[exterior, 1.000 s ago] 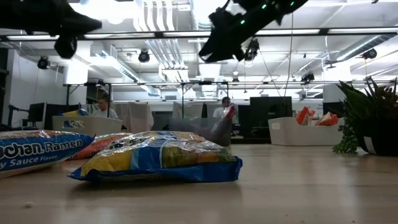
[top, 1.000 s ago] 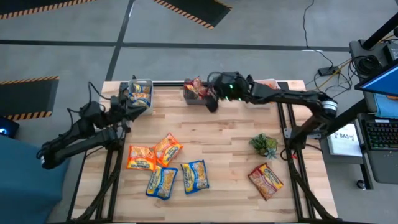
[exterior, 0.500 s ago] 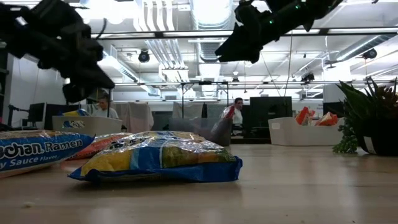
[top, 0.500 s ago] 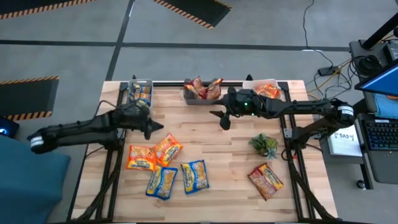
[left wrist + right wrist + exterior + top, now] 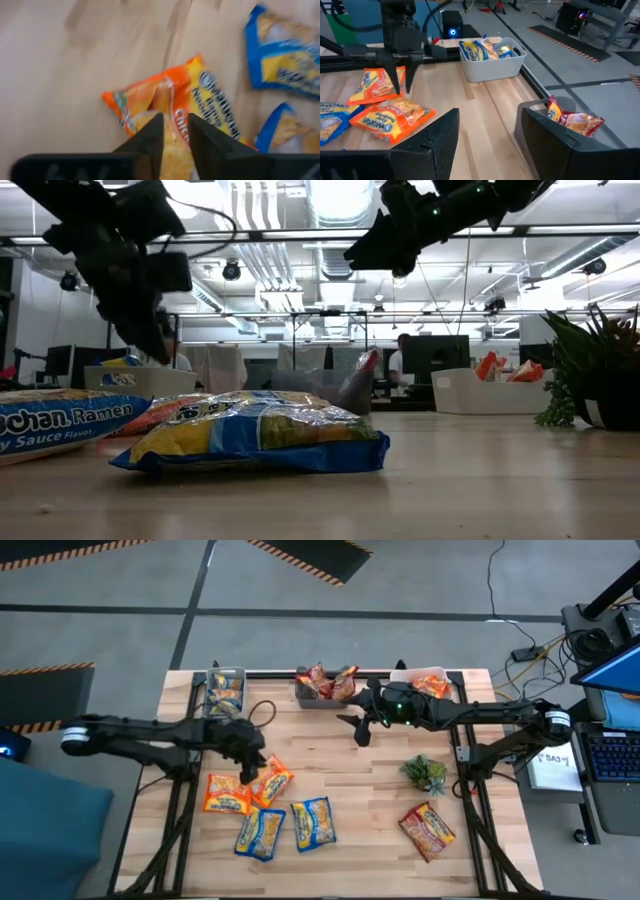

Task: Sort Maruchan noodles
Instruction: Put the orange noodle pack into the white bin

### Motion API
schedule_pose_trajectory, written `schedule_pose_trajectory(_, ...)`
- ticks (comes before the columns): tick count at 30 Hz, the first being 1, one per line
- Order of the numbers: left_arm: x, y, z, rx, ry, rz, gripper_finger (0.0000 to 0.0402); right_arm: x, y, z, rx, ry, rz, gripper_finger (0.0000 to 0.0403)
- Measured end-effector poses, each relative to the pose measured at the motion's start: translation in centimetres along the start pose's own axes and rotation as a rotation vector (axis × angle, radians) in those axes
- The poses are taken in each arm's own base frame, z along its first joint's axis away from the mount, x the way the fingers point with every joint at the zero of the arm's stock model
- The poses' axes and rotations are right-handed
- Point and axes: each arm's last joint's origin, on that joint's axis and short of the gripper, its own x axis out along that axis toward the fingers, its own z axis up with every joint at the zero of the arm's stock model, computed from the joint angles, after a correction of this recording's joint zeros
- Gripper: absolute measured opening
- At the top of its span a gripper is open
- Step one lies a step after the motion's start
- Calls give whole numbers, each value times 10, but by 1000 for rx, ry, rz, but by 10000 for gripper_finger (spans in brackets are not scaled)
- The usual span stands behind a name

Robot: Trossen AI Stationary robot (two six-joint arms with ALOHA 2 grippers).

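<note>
Loose ramen packets lie flat on the wooden table: two orange ones (image 5: 268, 780) (image 5: 227, 793), two blue-and-yellow ones (image 5: 313, 823) (image 5: 260, 832) and a dark red one (image 5: 428, 830). My left gripper (image 5: 250, 770) hangs open with a narrow gap, fingers pointing down, just above an orange packet (image 5: 200, 100); the low view shows it (image 5: 152, 330) clear of the table. My right gripper (image 5: 358, 732) is half open and holds nothing (image 5: 487, 130), raised in front of the middle bin.
Three bins stand along the far edge: the left one (image 5: 225, 690) with blue-and-yellow packets, the middle one (image 5: 325, 685) with dark red packets, the right one (image 5: 430, 683) with orange packets. A small green plant (image 5: 425, 772) stands right of centre. Bare wood lies between the plant and the packets.
My left gripper has swung from the left bin toward the near edge and the right, and come down over the orange packets. My right gripper drew back from the middle bin toward the near edge, then stayed about still. The loose packets have not moved.
</note>
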Motion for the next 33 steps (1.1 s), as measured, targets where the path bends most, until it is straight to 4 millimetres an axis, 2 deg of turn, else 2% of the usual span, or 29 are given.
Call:
schedule_pose_trajectory(10,34,8,-6,-46,146,90,236,0,2,-2,27,8,64,203)
schedule_pose_trajectory(13,45,10,-4,-33,149,93,264,0,2,-2,28,9,64,203)
schedule_pose_trajectory(16,56,11,-4,-29,159,95,268,0,2,-2,35,8,74,203)
schedule_pose_trajectory(19,65,12,-5,-12,179,98,250,0,3,-2,38,11,84,203)
schedule_pose_trajectory(22,70,11,-3,24,186,102,202,0,4,-4,45,25,90,203)
schedule_pose_trajectory(25,70,9,4,76,166,79,121,1,5,-9,79,46,93,203)
schedule_pose_trajectory(28,66,6,11,149,139,66,28,5,7,-21,186,82,95,203)
schedule_pose_trajectory(33,58,-2,42,268,-43,116,17,26,10,-49,441,208,82,209)
